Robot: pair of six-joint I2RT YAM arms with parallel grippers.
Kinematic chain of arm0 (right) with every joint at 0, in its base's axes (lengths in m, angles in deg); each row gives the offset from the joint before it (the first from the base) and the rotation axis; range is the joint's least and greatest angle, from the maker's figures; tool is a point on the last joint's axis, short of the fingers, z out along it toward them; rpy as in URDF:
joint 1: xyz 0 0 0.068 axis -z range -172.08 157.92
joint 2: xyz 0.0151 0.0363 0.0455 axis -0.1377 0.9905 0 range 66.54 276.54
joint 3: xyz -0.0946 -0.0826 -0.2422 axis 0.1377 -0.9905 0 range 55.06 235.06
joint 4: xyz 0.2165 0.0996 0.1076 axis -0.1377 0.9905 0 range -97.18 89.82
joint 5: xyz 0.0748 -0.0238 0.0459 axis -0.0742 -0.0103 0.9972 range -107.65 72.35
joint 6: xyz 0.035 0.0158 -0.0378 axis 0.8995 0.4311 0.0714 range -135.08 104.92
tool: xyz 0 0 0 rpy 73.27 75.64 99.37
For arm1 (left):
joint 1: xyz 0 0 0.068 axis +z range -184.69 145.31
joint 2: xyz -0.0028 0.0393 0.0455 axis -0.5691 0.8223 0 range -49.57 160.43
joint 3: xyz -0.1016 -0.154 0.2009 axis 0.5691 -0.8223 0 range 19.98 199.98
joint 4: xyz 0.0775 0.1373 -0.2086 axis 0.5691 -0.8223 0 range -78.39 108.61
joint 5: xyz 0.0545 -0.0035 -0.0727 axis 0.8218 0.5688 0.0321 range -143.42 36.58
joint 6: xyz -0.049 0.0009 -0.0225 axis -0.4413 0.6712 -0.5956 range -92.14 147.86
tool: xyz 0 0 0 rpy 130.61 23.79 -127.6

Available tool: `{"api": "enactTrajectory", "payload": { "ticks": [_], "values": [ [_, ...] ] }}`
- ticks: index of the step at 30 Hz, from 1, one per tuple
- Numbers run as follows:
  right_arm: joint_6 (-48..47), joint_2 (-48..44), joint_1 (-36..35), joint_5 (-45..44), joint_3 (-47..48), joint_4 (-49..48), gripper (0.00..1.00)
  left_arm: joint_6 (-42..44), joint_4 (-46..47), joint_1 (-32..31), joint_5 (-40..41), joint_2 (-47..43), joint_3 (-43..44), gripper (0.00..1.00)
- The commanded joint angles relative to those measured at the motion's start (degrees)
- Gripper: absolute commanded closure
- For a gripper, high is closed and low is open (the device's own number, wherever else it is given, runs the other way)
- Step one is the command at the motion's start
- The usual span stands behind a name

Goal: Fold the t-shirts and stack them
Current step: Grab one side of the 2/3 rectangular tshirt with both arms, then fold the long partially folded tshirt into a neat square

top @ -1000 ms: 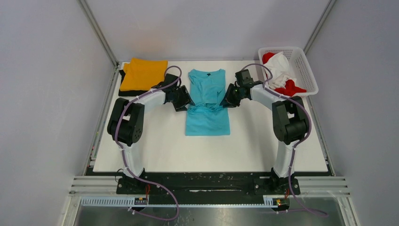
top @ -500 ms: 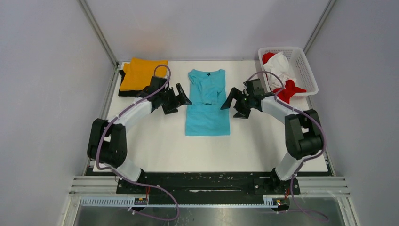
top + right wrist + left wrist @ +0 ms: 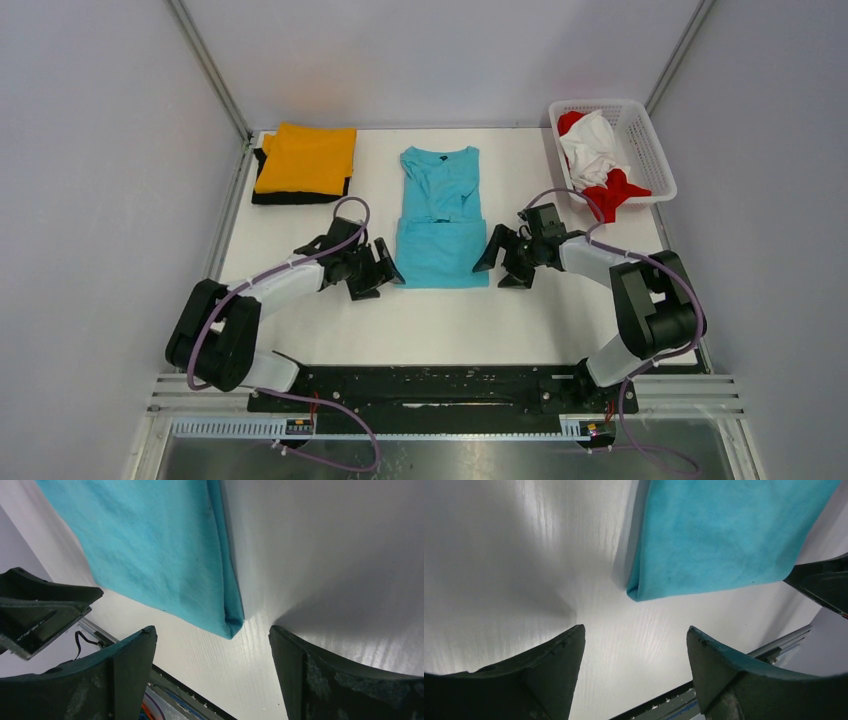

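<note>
A turquoise t-shirt (image 3: 440, 215) lies flat in the middle of the table, sleeves folded in, as a long narrow strip. My left gripper (image 3: 388, 268) is open just outside its near left corner, and the left wrist view shows that corner of the turquoise t-shirt (image 3: 724, 535) ahead of the empty left gripper (image 3: 634, 630). My right gripper (image 3: 495, 262) is open at the near right corner, and its wrist view shows the turquoise t-shirt (image 3: 150, 545) just beyond the right gripper (image 3: 212, 630). An orange t-shirt (image 3: 305, 157) lies folded on a black t-shirt (image 3: 262, 195) at the far left.
A white lattice basket (image 3: 655, 160) at the far right corner holds a crumpled white t-shirt (image 3: 595, 140) and a red t-shirt (image 3: 615, 190). The table's front edge and a black rail (image 3: 440, 385) run close behind both grippers.
Both grippers let go of the shirt's middle and opened. They then drew back along its sides to its near corners.
</note>
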Motion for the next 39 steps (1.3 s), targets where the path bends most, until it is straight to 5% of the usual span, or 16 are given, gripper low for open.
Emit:
{"api": "enactTrajectory", "payload": {
  "ticks": [1,11,15,17,21,24,31,39],
  "values": [
    [-1.01,2.34,-1.29,0.39,0.81,-1.73,0.10,-1.96,6.02,-0.64,1.78,3.41,0.71,0.30],
    [-0.93,6.45,-2.35,-2.82,1.16,-1.46,0.38,-2.94,9.16,-1.05,1.21,12.32,2.85,0.55],
    [-1.02,7.34,-2.45,-3.64,1.13,-0.99,0.54,-2.94,9.60,-1.85,0.41,15.14,4.26,0.76],
    [-1.44,7.64,-2.49,-4.34,1.25,-0.22,0.67,-2.94,9.67,-2.20,0.59,15.72,4.52,1.00],
    [-2.75,7.00,-2.69,-3.65,0.95,1.48,0.86,-2.70,9.83,-2.63,0.39,14.40,3.61,1.00],
    [-4.34,3.87,-3.31,-2.77,-0.77,4.44,0.92,-2.80,9.78,-3.49,0.72,10.04,0.60,1.00],
    [-6.20,-10.58,-7.71,3.67,-10.02,13.20,0.95,-4.97,3.77,-8.18,0.35,-6.45,-10.11,1.00],
    [-8.18,-32.31,-13.89,13.60,-11.44,33.82,0.94,-10.08,-8.16,-19.04,-0.41,-35.97,-13.51,1.00]
  ]
}}
